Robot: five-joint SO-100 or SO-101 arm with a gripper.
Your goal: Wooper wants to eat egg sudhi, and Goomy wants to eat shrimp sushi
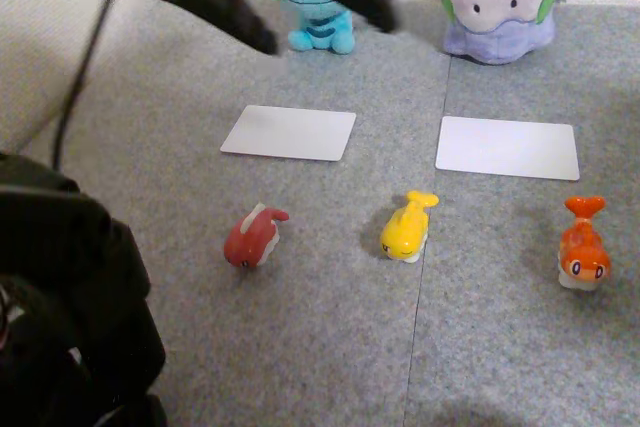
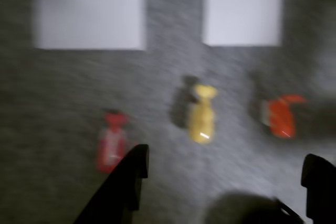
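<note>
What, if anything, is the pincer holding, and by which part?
Nothing. The pincer is open in the wrist view, above the carpet, with the egg sudhi lying free beyond its fingertips.

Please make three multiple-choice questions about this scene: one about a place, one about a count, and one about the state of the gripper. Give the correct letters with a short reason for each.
1. In the other view, which figure lies in the middle of the row?
A. the red figure
B. the egg sudhi
C. the shrimp sushi

2. How many white cards lie on the carpet?
A. one
B. two
C. three

3. What is the state of the gripper?
A. open and empty
B. shut on a figure
C. shut on a card

Answers:
1 B: the yellow egg sudhi sits between the red figure and the orange shrimp sushi.
2 B: one white card and another.
3 A: in the wrist view the gripper has its fingers wide apart with nothing between.
</note>
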